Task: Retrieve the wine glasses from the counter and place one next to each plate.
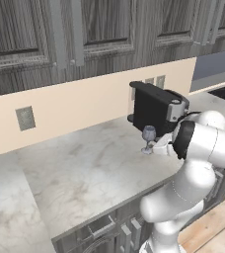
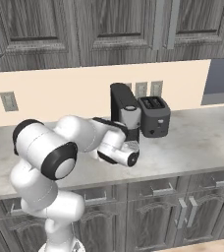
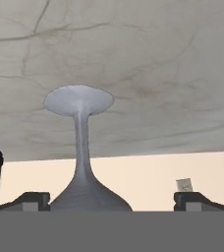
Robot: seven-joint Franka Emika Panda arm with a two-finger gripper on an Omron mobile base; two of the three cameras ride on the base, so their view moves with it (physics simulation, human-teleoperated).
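Wine glass (image 3: 82,147) upright on counter (image 1: 80,173), between open end effector (image 3: 111,199) fingers

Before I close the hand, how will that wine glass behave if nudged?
The wine glass stands tall on a thin stem over a small round foot, so it probably tips easily. Its smooth rounded bowl may slip between the open hand. Likely light and fragile.

Two rear base views sharing the counter (image 1: 85,168); inverted close hand view.
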